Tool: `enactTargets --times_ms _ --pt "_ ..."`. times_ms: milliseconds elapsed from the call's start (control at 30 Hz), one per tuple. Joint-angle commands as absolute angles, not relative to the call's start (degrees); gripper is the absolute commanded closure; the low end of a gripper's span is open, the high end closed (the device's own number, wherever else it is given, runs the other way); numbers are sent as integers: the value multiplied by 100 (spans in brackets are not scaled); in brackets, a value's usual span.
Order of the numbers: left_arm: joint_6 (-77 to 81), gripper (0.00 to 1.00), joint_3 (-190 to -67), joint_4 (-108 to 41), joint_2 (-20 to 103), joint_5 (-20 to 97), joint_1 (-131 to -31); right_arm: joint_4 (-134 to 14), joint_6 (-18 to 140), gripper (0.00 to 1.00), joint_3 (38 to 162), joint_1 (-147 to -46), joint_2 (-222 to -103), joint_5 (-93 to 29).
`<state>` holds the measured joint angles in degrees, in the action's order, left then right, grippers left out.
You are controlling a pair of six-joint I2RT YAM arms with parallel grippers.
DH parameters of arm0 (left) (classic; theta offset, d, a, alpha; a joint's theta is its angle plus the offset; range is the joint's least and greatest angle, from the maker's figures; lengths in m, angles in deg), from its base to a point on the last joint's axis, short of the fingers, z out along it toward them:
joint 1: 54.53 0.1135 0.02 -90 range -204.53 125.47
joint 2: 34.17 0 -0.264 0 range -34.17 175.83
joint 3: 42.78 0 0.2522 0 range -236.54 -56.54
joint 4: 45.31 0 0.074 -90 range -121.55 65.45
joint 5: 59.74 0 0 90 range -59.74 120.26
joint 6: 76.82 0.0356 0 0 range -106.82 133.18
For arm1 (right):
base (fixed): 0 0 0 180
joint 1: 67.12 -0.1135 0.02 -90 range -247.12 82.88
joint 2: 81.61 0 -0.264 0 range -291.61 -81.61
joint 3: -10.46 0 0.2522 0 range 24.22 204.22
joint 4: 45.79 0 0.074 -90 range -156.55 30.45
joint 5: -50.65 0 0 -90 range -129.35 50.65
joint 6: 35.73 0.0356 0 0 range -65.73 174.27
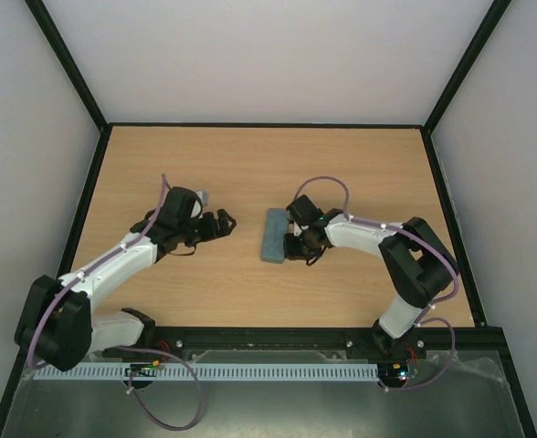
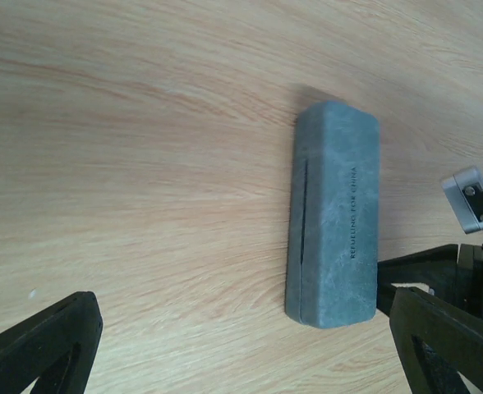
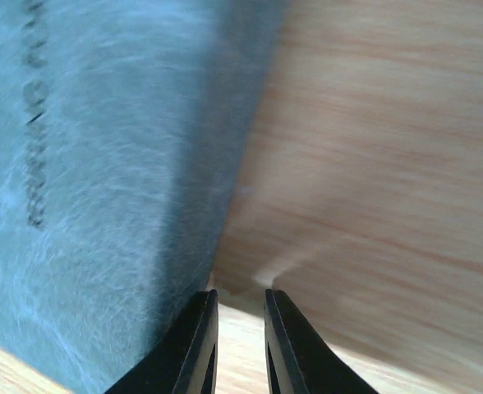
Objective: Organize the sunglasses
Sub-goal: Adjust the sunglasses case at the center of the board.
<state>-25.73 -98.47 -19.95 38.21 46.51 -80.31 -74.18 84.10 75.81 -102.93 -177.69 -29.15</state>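
Glasses case (image 1: 275,234) lay mid-table (image 1: 250,164), left gripper (image 1: 221,222) apart on its left, right gripper (image 1: 293,245) just beside its right edge.

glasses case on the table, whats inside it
The glasses case lies shut on the wooden table, so only its grey-blue outside and printed lettering show. Whatever is inside is covered and cannot be told.

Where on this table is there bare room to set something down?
The far strip of the table behind the case is bare wood; so is the near strip between the case and the black rail. The middle is crowded: the left gripper and right gripper flank the case.
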Motion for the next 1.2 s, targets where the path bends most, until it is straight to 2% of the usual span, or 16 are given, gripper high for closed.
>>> enactTargets --times_ms 0,267,500,733,867,967,1067,1133,1167 --pt "-2586 1 -9509 -1902 3323 4704 -7824 -7756 8774 82 7766 -10855 -18025 -3226" --pt "-2501 1 -9032 -1831 2693 4972 -7371 -8463 8919 82 9291 -11802 -18983 -3877" --pt "-2443 1 -8899 -1725 2365 5129 -7115 -8932 8817 78 10390 -11908 -19819 -4323" --pt "-2447 1 -8903 -1755 2368 5224 -7079 -9084 8749 78 10618 -11741 -19929 -4610" --pt "-2481 1 -8939 -1728 2289 5234 -7082 -8852 8533 75 10409 -11759 -19538 -4159" --pt "-2505 1 -9007 -1654 2168 5087 -7070 -8515 8356 64 9908 -11883 -18811 -3800" --pt "-2449 1 -9112 -1543 2042 4798 -7034 -8033 8406 34 9108 -11921 -17699 -3539" --pt "-2409 1 -9151 -1566 1935 4598 -6997 -7834 8500 9 8566 -11858 -16873 -3801" --pt "-2383 1 -9156 -1618 1867 4450 -6990 -7838 8533 1 8347 -11761 -16533 -3991"
